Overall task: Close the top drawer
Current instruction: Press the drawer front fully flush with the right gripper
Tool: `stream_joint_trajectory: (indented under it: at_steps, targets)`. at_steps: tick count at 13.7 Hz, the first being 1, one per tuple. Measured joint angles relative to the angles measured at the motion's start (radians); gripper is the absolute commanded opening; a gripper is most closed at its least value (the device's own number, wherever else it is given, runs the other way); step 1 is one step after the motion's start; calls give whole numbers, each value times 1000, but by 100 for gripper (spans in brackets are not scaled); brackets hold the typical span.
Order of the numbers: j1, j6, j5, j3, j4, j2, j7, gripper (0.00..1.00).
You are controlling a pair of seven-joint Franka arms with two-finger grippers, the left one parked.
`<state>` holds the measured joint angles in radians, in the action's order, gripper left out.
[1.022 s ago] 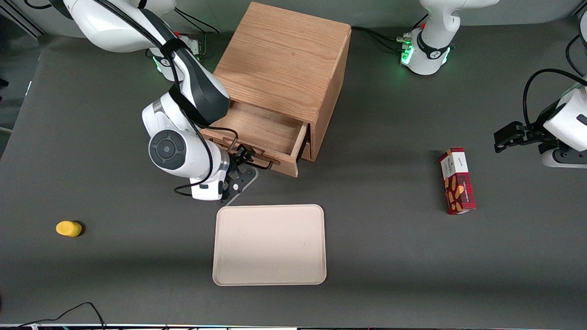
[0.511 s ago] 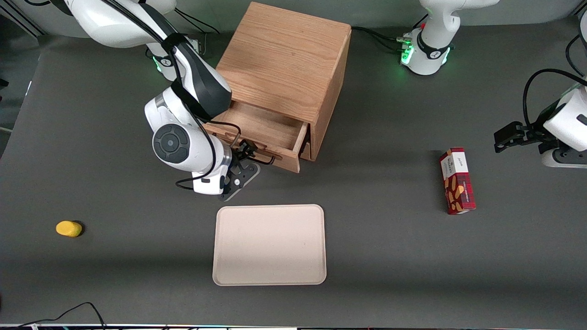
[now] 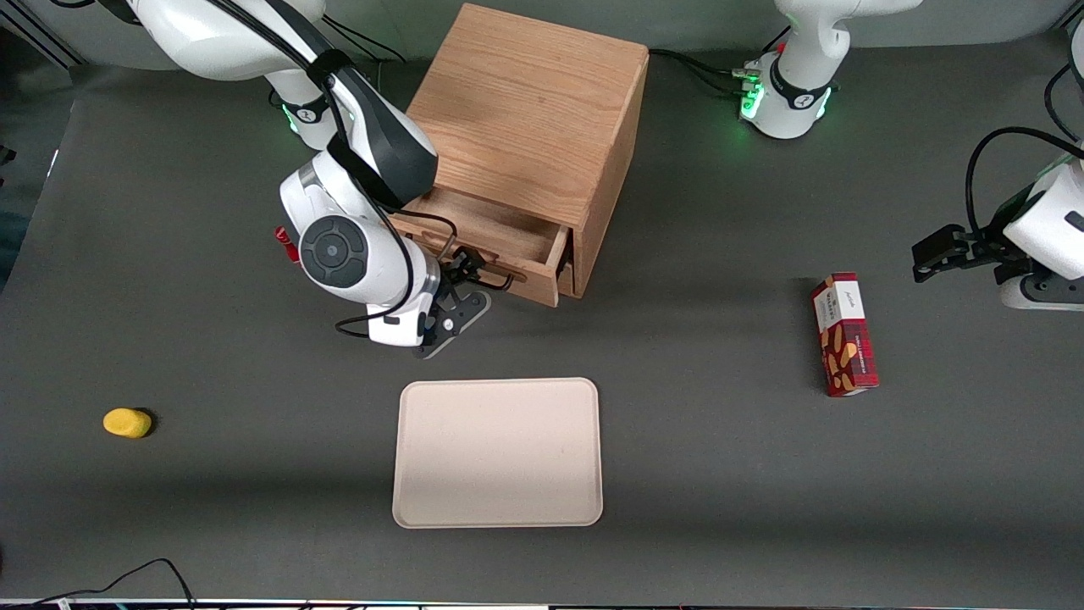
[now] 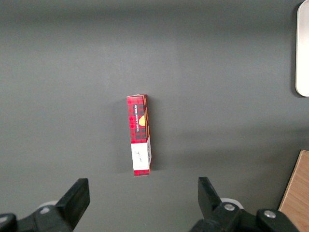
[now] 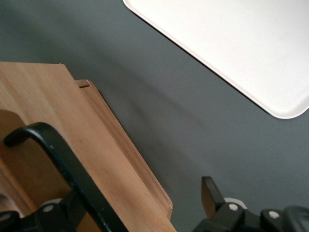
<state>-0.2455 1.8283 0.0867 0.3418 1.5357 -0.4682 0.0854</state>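
The top drawer [image 3: 508,241] of the oak cabinet [image 3: 525,110] stands partly pulled out, its shallow tray showing nothing inside. My right gripper [image 3: 464,281] is at the drawer's front panel, right by the black wire handle [image 3: 501,280]. In the right wrist view the gripper [image 5: 142,195] is open, its fingers [image 5: 211,193] spread wide. The drawer front [image 5: 96,145] and the handle [image 5: 58,154] lie between them, close up against the gripper. Nothing is gripped.
A beige tray [image 3: 498,451] lies on the table nearer the front camera than the cabinet. A red snack box [image 3: 844,346] lies toward the parked arm's end, also seen in the left wrist view [image 4: 139,135]. A small yellow object [image 3: 127,422] sits toward the working arm's end.
The drawer has slid farther into the cabinet. My gripper has moved with its front panel toward the cabinet, away from the tray.
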Motion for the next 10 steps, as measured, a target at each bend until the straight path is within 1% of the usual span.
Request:
stream_joint_trajectory:
  at_steps: [10]
  targets:
    - [4, 18, 0, 32, 77, 52, -31, 100]
